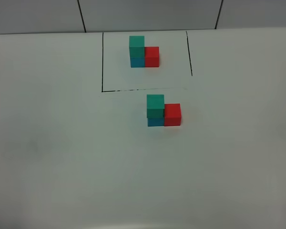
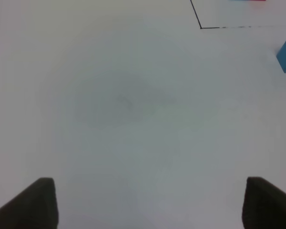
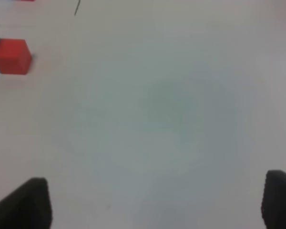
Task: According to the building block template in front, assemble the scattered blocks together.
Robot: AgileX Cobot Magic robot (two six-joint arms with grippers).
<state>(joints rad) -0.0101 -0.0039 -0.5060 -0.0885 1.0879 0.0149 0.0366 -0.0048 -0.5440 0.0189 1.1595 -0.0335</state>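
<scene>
- The white tabletop (image 1: 62, 152) fills nearly everything; neither arm shows from the high camera.
- The building block template (image 1: 144, 52) sits at the far side inside its thin black-line rectangle (image 1: 102, 62), whose far edge is hard to trace.
- Just in front of the frame, the scattered blocks (image 1: 163, 111) stand joined: teal-green on blue, red touching alongside; the blue one is mostly hidden.
- The left gripper (image 2: 150, 202) and right gripper (image 3: 155, 202) show only dark tips, jaws spread wide, holding nothing.
</scene>
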